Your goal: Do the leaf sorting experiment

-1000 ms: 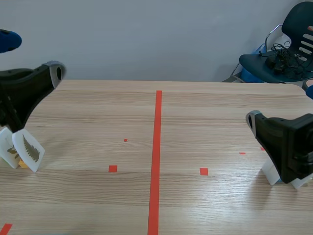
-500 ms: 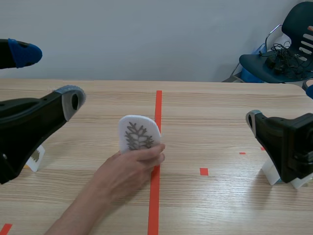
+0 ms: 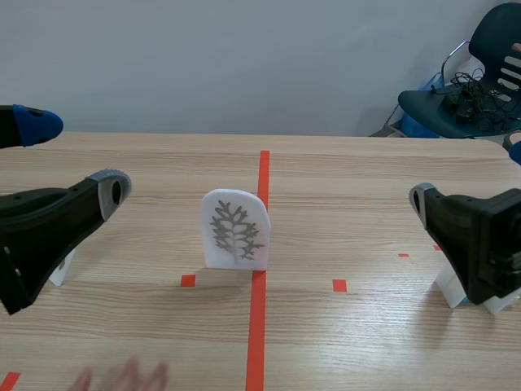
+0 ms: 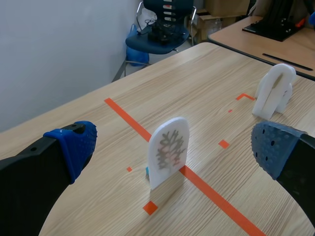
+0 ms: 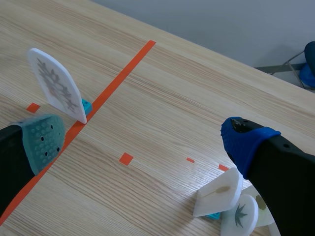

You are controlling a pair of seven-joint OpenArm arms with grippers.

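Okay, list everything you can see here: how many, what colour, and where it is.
Leaf card: one, white with a grey leaf, upright mid-table, just left of the tape line.
Right cards: at least three, white with small leaf prints, clustered at the table's right side.
Left card: at least one, white, mostly hidden behind the left arm.
Tape line: one, orange-red, along the table's middle.
Table: one, light wood.
Chair: one, dark blue, beyond the far right corner, cables on its seat.
Hand: one, blurred, at the near edge, left of the line.
Left end effector: one, black, open, raised over the table's left.
Right end effector: one, black, open, raised above the right cards.
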